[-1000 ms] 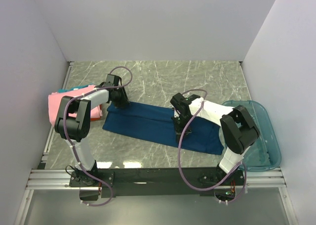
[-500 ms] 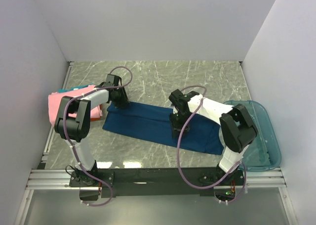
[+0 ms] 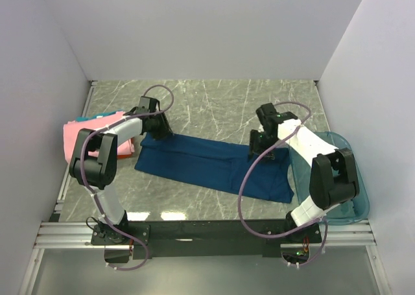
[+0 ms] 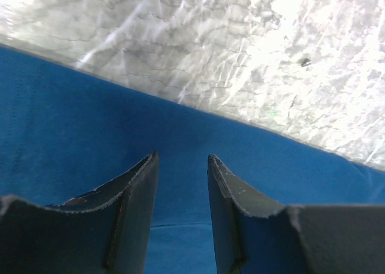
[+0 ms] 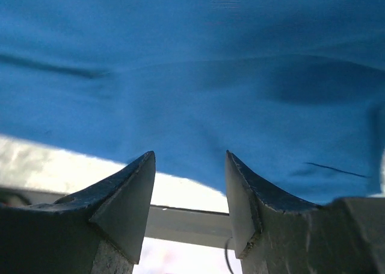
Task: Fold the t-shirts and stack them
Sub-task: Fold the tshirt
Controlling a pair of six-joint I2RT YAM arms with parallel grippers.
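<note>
While navy t-shirt (image 3: 201,162) lies flat, L hand (image 4: 181,158) & R hand (image 5: 189,155) both part-open (nothing gripped)

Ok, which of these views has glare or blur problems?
Left wrist view: the marble table is washed out by glare at upper right. Right wrist view: the navy t-shirt is blurred and the table strip below it is blown white. Top view: sharp, evenly lit, bright reflections at the table's near edge.

several tees (image 3: 207,165) (image 3: 81,142), 1 tub (image 3: 360,191)
</note>
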